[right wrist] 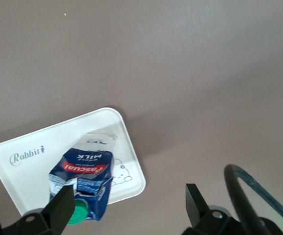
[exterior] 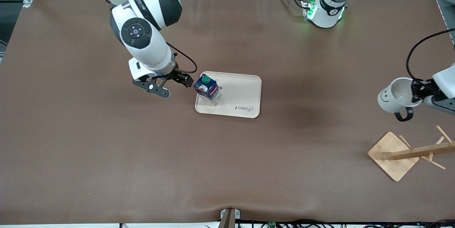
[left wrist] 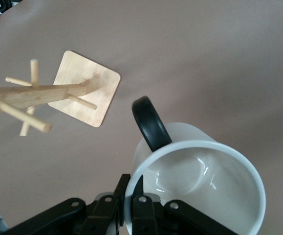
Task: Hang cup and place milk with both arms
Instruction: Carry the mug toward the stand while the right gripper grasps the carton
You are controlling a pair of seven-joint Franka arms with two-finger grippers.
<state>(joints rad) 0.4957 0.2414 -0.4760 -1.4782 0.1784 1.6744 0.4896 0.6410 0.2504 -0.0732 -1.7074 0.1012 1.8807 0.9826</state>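
The milk [exterior: 207, 87], a dark blue carton with a green cap, stands on the cream tray [exterior: 241, 89] at the tray's end toward the right arm. My right gripper [exterior: 170, 85] is open and empty, raised beside the carton. In the right wrist view one finger overlaps the milk [right wrist: 82, 178] and the gripper [right wrist: 129, 208] gapes wide over bare table. My left gripper [exterior: 415, 91] is shut on the rim of the white cup [exterior: 394, 97] and holds it upright in the air, handle to the side, over the table near the wooden rack [exterior: 419, 151]. The left wrist view shows the gripper [left wrist: 130, 196], cup [left wrist: 200, 181] and rack [left wrist: 43, 93].
The rack stands on a square wooden base [exterior: 391, 155] at the left arm's end of the table, nearer the front camera than the cup, with several pegs on its post. The tray [right wrist: 38, 142] lies mid-table. Brown table cover all round.
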